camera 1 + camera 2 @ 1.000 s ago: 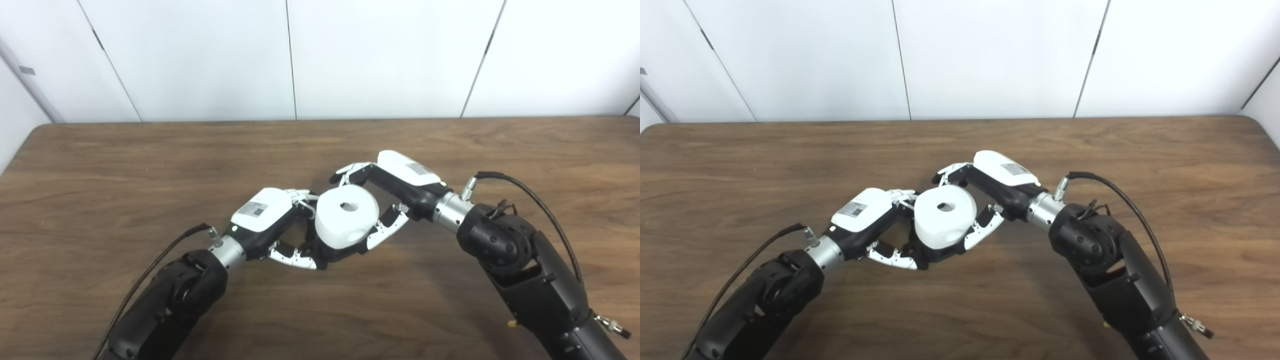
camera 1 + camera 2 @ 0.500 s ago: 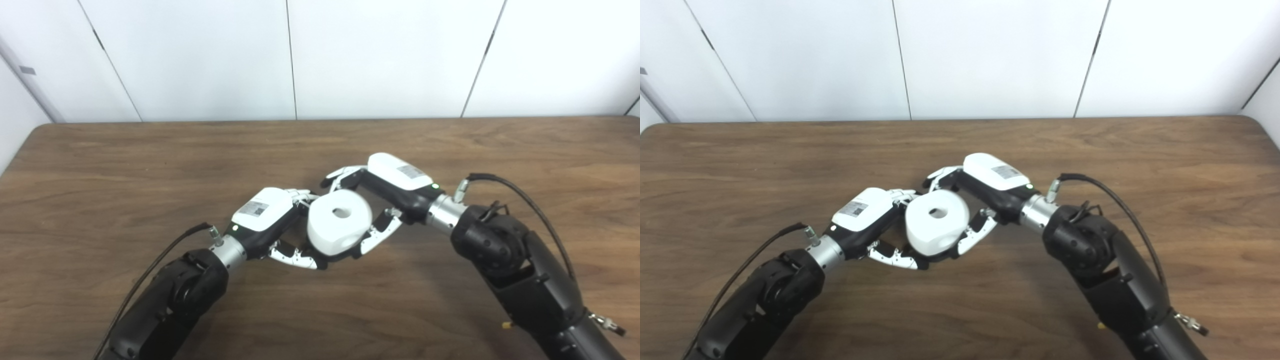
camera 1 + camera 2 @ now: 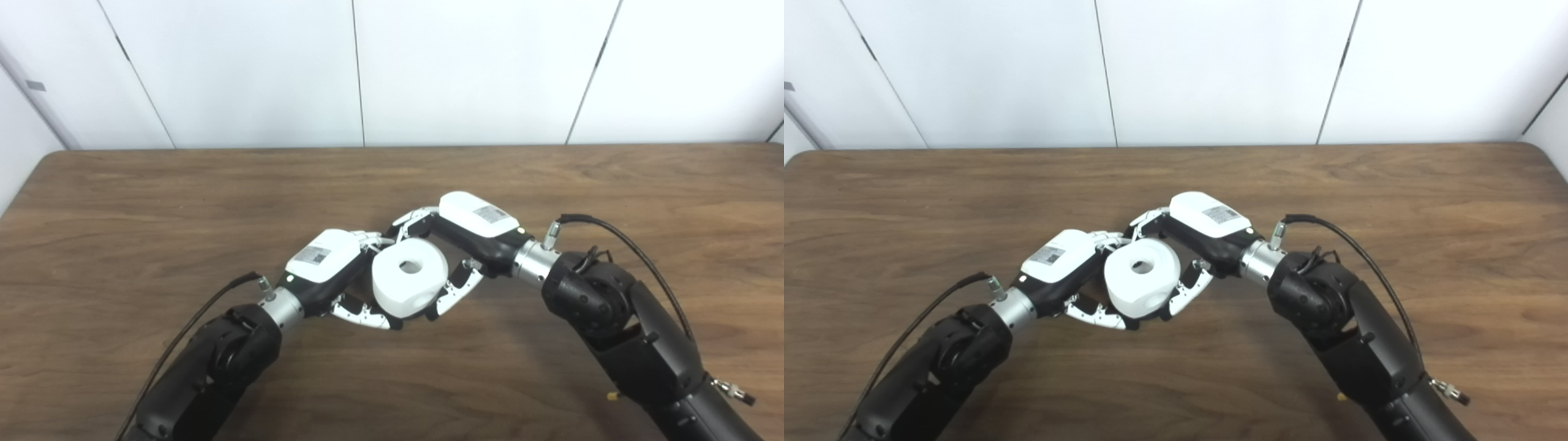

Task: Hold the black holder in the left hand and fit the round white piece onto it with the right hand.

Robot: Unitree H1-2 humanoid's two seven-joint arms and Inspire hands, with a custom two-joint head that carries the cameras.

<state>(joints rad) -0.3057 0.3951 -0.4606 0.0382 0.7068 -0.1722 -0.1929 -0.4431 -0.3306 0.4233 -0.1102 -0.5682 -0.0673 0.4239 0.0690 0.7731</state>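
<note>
the dark brown wooden table [image 3: 122, 202] lies bare around the hands, white wall panels [image 3: 245, 67] at 12 o'clock. the right hand [image 3: 471, 229], pinching the round white plastic piece [image 3: 407, 278], has slid toward 9 o'clock. the left hand [image 3: 327, 272] stays curled around the black holder [image 3: 392, 318], which the piece mostly hides.

right hand [image 3: 456, 242]: moved left and slightly nearer | white piece [image 3: 409, 277]: carried left with it, now pressed closer against left hand [image 3: 334, 269] | black holder: hidden more than before
</note>
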